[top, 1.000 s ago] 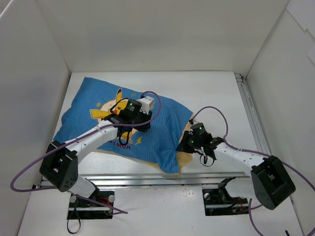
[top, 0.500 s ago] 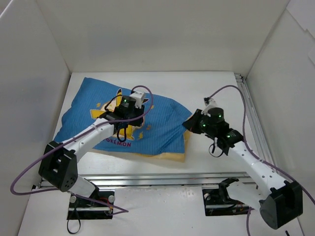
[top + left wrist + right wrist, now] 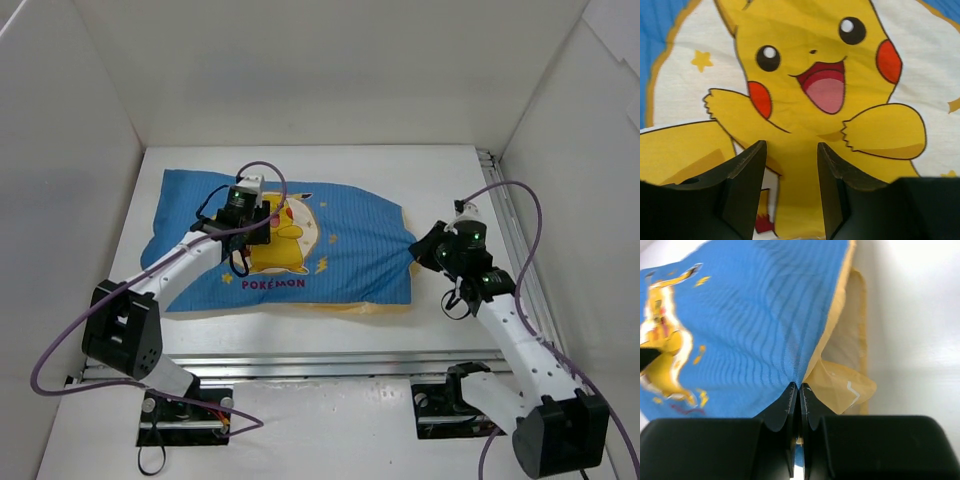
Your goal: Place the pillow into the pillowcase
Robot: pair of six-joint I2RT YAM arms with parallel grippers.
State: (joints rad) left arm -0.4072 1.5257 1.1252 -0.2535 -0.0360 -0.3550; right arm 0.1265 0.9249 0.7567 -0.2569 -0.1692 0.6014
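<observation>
at its right edge, the pillowcase [image 3: 340,250] is pinched by the right gripper [image 3: 799,389] and stretched flatter; left gripper [image 3: 791,146] spread.

The pillowcase [image 3: 355,255] is showing blue, with a yellow, red-cheeked Pikachu on a white patch, small yellow stars and a yellow-orange edge.

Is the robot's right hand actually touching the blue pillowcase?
Touching. In the right wrist view the right hand is clamped shut on the pillowcase, pinching its blue edge fabric.
</observation>
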